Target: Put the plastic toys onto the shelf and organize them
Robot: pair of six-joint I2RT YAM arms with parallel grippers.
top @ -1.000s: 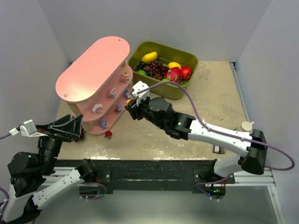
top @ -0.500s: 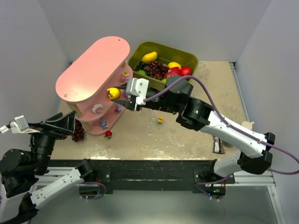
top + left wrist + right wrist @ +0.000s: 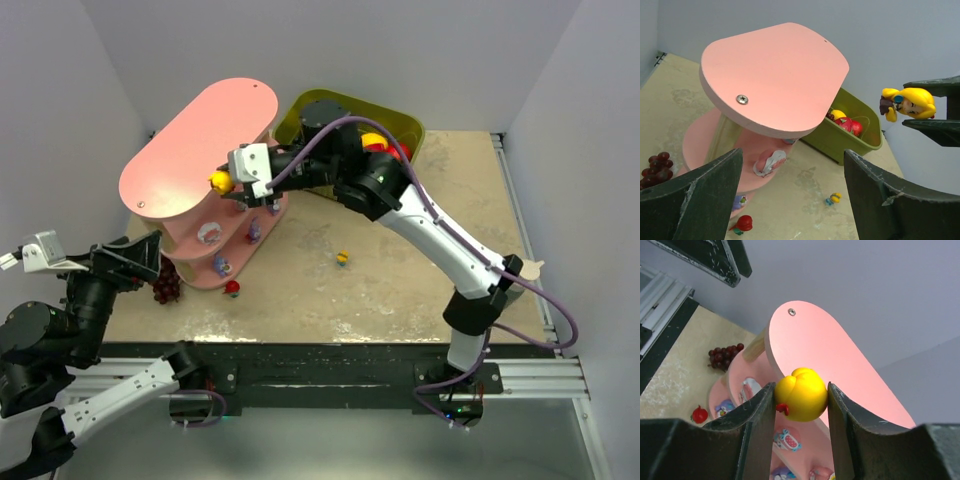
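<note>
Beige tabletop (image 3: 400,290), grey walls (image 3: 420,50). Tall pink three-tier oval-board shelf (image 3: 195,150) at rear left. R gripper (image 3: 220,182) pinches small yellow-haired plastic figurine (image 3: 801,401) beside top-board edge, held high, prob. for top-tier placement. L gripper (image 3: 128,264) wide open, empty, held high off shelf's left end, out of way.

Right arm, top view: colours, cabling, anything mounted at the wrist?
Right arm: white link shells, black joint housings. A purple cable loops loosely along it to the base. White camera block at the wrist. Jaws dark, flat-faced, scuffed at the edges.
</note>
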